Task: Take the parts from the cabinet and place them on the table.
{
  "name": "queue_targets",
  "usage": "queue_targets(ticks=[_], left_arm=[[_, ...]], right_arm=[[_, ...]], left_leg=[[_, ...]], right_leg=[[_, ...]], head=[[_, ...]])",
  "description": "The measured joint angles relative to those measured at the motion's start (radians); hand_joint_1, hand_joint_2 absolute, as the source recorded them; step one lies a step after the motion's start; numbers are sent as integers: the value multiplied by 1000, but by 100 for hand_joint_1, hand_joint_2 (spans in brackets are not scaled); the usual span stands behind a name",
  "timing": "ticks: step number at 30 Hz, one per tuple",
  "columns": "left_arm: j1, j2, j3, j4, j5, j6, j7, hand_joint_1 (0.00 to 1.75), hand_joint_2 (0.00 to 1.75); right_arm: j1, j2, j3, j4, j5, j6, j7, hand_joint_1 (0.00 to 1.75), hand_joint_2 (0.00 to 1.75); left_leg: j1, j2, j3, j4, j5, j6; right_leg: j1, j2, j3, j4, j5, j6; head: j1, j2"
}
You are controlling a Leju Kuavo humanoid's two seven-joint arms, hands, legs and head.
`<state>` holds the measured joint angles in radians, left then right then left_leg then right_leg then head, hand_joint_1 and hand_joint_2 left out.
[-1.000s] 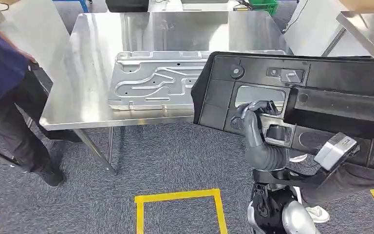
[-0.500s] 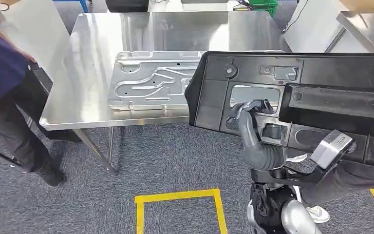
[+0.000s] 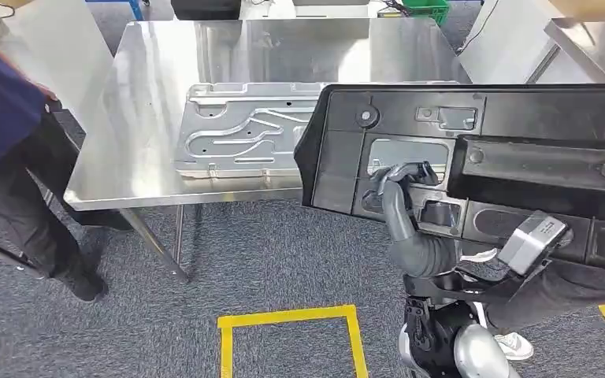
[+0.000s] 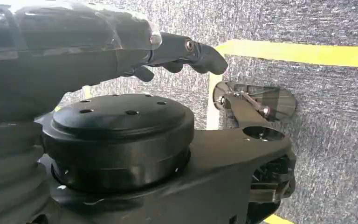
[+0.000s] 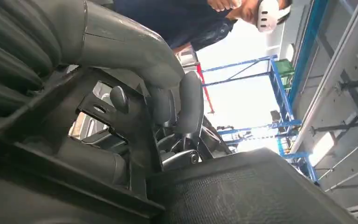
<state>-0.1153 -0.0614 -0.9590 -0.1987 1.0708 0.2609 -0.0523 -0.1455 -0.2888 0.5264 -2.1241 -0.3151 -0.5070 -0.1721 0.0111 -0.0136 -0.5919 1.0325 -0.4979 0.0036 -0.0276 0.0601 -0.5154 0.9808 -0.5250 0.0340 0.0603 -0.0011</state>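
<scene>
Right robot hand [image 3: 398, 183] grips a large black moulded plastic panel [image 3: 480, 165] with rectangular cut-outs and ribs, fingers hooked through one of its openings. The panel is held roughly level in the air, off the tabletop, its far-left corner overhanging the near right corner of the stainless steel tabletop [image 3: 150, 118]; most of the panel hangs out past the tabletop's near edge, above grey carpet [image 3: 283, 260]. In the right wrist view the thick grey thumb [image 5: 191, 102] and darker fingers close around a black rib of the panel [image 5: 135, 126].

A flat silver stamped metal plate with curved pressed channels [image 3: 244, 134] lies on the tabletop near its near edge, towards the right half, partly covered at its right end by the held panel.

Left robot hand [image 4: 186, 51] hangs low over the carpet; one dark finger points out, nothing seen in it, but whether the rest of the fingers are apart or curled cannot be told from this angle.

Yellow tape lines [image 3: 283, 319] mark a rectangle on the carpet just in front of the robot. A person in a dark blue top and black trousers [image 3: 8, 150] stands at the tabletop's left edge.
</scene>
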Motion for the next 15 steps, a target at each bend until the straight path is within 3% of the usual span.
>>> queue_targets(ticks=[7,10,12,13,15], left_arm=[[0,0,-4,0,1,3,-1,0,175],[-1,0,-8,0,2,4,-1,0,175],[-2,-2,-8,0,3,4,-1,0,175],[-3,-3,-8,0,3,4,-1,0,175],[-2,-3,-8,0,4,4,-1,0,175]], right_arm=[[-9,0,9,0,11,14,5,175,175],[-9,0,14,0,12,16,7,175,175],[-10,-2,15,0,14,16,7,175,175],[-12,-3,15,0,14,17,7,175,175],[-16,-3,16,0,14,19,7,175,175]], left_leg=[[-5,-4,-2,7,-4,5],[-9,-4,-2,10,-7,14],[0,1,7,-7,0,27],[-1,4,12,-11,-1,29],[-3,15,16,-11,-6,36]], right_leg=[[-3,0,1,-2,0,12],[-7,0,2,-6,0,18],[-9,-6,4,-2,-7,27],[-5,-33,-10,29,-21,27],[-3,-51,-90,177,-90,28]], head=[[-3,0],[-3,0],[-4,0],[3,0],[18,0]])
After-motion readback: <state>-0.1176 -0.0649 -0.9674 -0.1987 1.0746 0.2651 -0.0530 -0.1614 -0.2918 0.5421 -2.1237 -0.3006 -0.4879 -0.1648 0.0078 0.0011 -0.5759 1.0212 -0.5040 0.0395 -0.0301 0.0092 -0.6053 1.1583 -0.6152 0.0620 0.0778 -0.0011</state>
